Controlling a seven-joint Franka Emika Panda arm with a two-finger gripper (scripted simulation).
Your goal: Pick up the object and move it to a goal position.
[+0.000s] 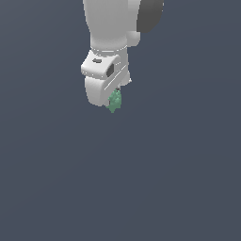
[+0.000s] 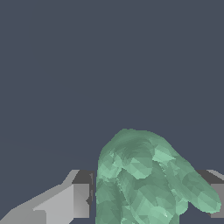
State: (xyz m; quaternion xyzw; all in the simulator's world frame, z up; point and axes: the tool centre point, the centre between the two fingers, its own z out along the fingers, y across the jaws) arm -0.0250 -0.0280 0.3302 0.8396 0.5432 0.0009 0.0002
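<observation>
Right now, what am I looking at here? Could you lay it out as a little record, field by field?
Scene: simulator render, plain dark grey-blue backdrop
Machine: one white robot arm, reaching down from the top of the exterior view
End effector: at the arm's lower tip, open around the object
Object: small lumpy teal-green thing, matte, sitting between the two fingers
Object position: partly sticking out below the end effector in the exterior view
Goal marker: none visible
Surface under object: cannot tell
</observation>
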